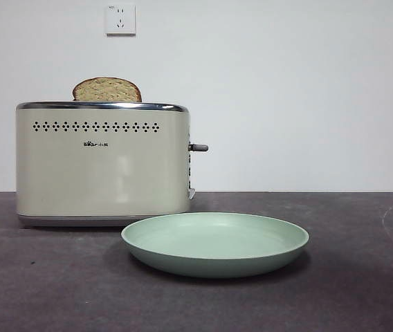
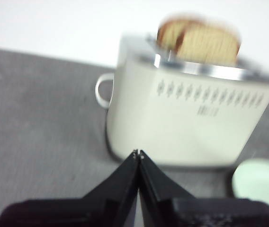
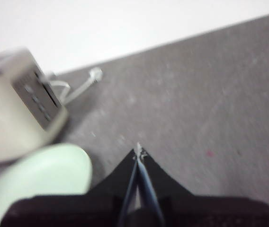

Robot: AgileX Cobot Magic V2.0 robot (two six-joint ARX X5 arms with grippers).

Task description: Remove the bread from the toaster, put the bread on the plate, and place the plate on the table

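Note:
The cream toaster (image 1: pixel 103 162) stands at the left of the table (image 1: pixel 362 277). The bread (image 1: pixel 106 90) sticks up out of its top slot. The mint-green plate (image 1: pixel 215 243) lies on the table in front of the toaster's right end. Neither arm shows in the front view. In the left wrist view my left gripper (image 2: pixel 138 153) is shut and empty, held back from the toaster (image 2: pixel 186 118), with the bread (image 2: pixel 205 43) beyond it. In the right wrist view my right gripper (image 3: pixel 138 150) is shut and empty above the table, beside the plate (image 3: pixel 35 182).
A grey lever (image 1: pixel 198 147) sticks out of the toaster's right side. A white cord (image 3: pixel 80 87) lies on the table behind the toaster. Two wall sockets (image 1: pixel 120 19) sit high on the white back wall.

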